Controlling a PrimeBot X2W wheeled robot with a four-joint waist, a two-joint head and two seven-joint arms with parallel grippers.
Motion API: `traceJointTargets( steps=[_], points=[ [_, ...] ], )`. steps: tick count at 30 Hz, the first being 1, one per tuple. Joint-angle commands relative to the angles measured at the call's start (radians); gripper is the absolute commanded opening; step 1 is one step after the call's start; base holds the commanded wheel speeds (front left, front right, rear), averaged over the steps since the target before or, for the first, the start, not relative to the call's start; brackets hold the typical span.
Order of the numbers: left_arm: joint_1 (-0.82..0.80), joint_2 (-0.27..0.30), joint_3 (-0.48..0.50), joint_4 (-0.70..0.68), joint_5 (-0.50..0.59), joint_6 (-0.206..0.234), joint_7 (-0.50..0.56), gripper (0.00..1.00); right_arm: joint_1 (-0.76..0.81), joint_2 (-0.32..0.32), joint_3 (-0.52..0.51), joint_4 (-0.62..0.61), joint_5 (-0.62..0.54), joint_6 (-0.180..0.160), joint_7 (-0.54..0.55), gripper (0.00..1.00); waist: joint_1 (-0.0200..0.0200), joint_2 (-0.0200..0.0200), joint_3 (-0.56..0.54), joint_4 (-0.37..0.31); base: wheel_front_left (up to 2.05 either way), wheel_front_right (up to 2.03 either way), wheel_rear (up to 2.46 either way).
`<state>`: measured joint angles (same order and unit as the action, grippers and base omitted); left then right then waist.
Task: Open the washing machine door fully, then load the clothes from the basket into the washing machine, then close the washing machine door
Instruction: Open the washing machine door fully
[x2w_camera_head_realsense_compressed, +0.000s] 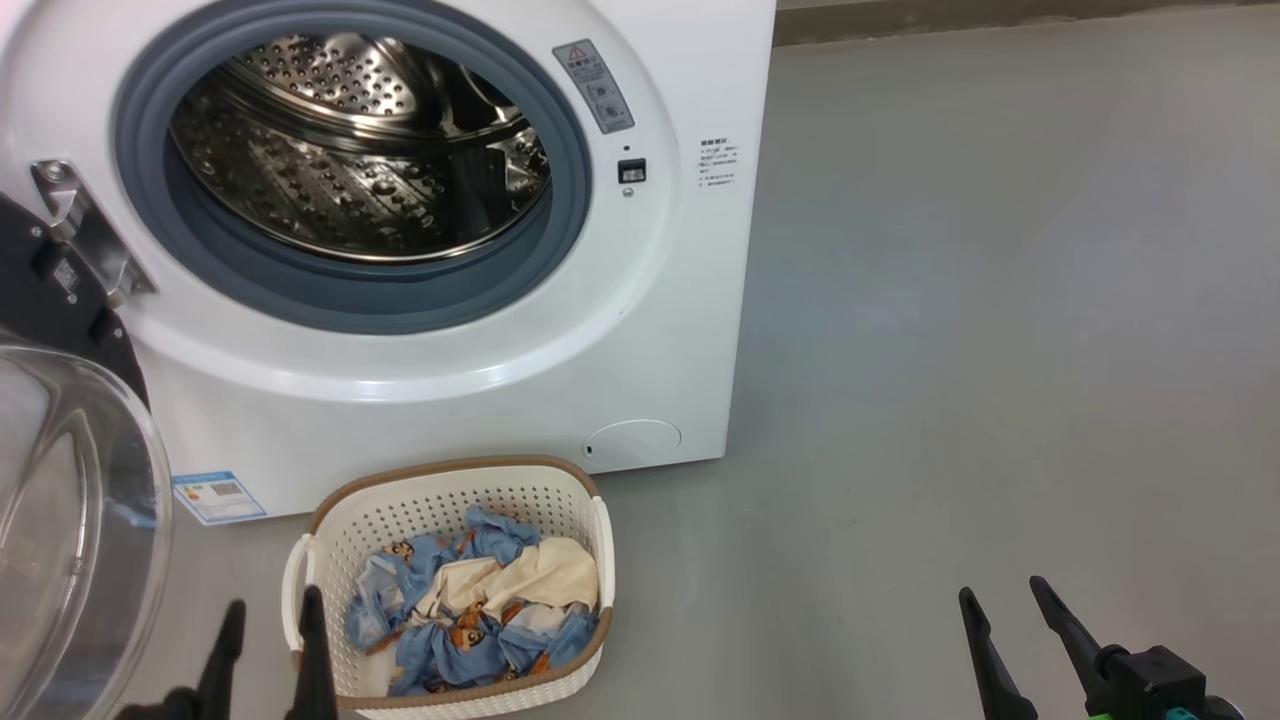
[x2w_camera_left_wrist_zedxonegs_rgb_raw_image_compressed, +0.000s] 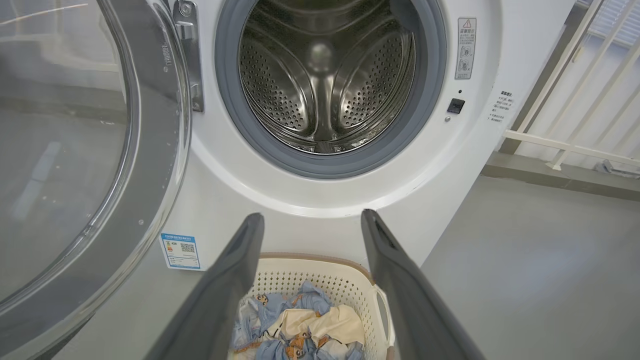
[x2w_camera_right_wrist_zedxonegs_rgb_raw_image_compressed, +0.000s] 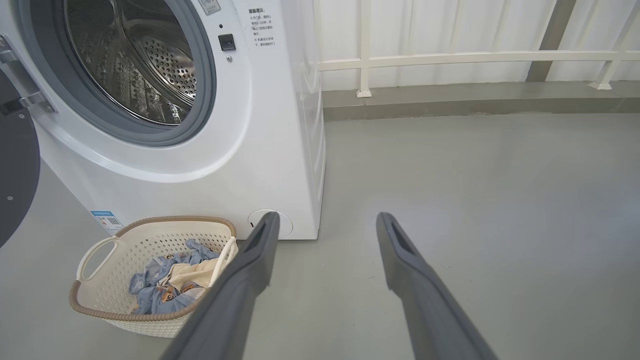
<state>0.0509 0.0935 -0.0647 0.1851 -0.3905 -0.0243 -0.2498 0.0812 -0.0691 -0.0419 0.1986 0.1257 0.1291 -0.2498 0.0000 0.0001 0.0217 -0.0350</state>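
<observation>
Head view: clothes (x2w_camera_head_realsense_compressed: 480, 595) heaped in basket (x2w_camera_head_realsense_compressed: 450, 469) on floor (x2w_camera_head_realsense_compressed: 1000, 300), near side of washing machine (x2w_camera_head_realsense_compressed: 660, 330). Washing machine door (x2w_camera_head_realsense_compressed: 70, 520) stands wide open at left.

- Left gripper (x2w_camera_head_realsense_compressed: 272, 600): fingers apart, empty, beside basket's left handle. Clothes lie just right of it.
- Right gripper (x2w_camera_head_realsense_compressed: 1002, 588): fingers apart, empty, well apart at right.
- Left arm judged nearer.

Left tool (x2w_camera_head_realsense_compressed: 273, 600) spread, empty; right tool (x2w_camera_head_realsense_compressed: 1002, 588) spread, empty.

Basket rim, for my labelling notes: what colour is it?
The basket rim is brown, woven-look; the right wrist view shows it best.
</observation>
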Motion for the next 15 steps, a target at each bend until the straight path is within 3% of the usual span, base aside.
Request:
traceJointTargets(
  steps=[1, 15],
  points=[
    [-0.009, 0.006, 0.044, -0.007, 0.02, -0.011, -0.012, 1.0, -0.037, -0.013, 0.024, -0.028, -0.005, 0.002, -0.012, 1.0, 0.0, -0.0001, 0.0, 0.0, 0.0, 0.0, 0.0],
    [0.0, -0.037, 0.098, 0.03, 0.077, -0.049, -0.012, 1.0, -0.039, -0.019, 0.006, -0.025, -0.013, 0.002, -0.012, 1.0, 0.0, -0.0001, -0.002, 0.043, 0.0, 0.0, 0.0]
  ],
)
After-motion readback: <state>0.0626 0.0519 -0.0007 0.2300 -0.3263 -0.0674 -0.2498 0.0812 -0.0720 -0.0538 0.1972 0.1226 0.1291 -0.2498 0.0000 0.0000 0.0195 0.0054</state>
